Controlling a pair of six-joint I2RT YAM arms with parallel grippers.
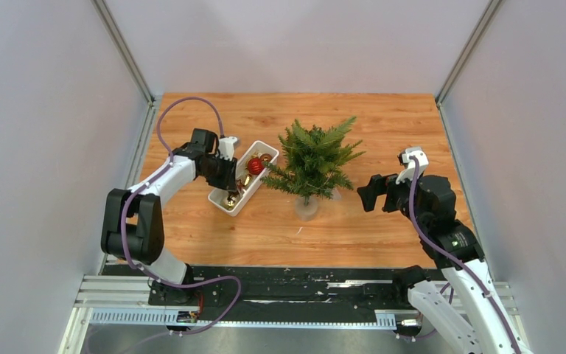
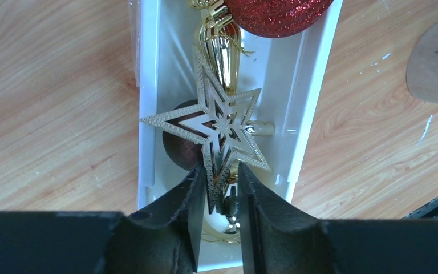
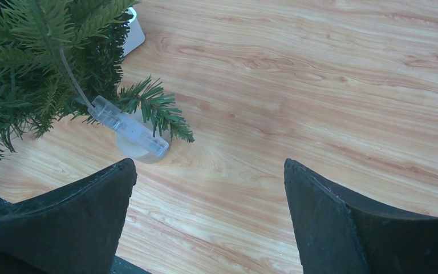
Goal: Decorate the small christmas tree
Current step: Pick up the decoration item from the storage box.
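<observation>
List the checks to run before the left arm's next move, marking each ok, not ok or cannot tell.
1. Left gripper straddles the lower point of the gold star: ok.
2. Firm hold on the star: cannot tell.
3. Star untangled from the gold drop beneath it in the white tray: cannot tell.
4. Right gripper open and empty: ok.
5. Small christmas tree standing upright beside the tray: ok.

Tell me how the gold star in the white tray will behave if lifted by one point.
The gold star looks thin and openwork, so probably light, stiff, fragile. Gripped at one point by the left end effector, it may pivot. Glittery edges probably resist slipping.
</observation>
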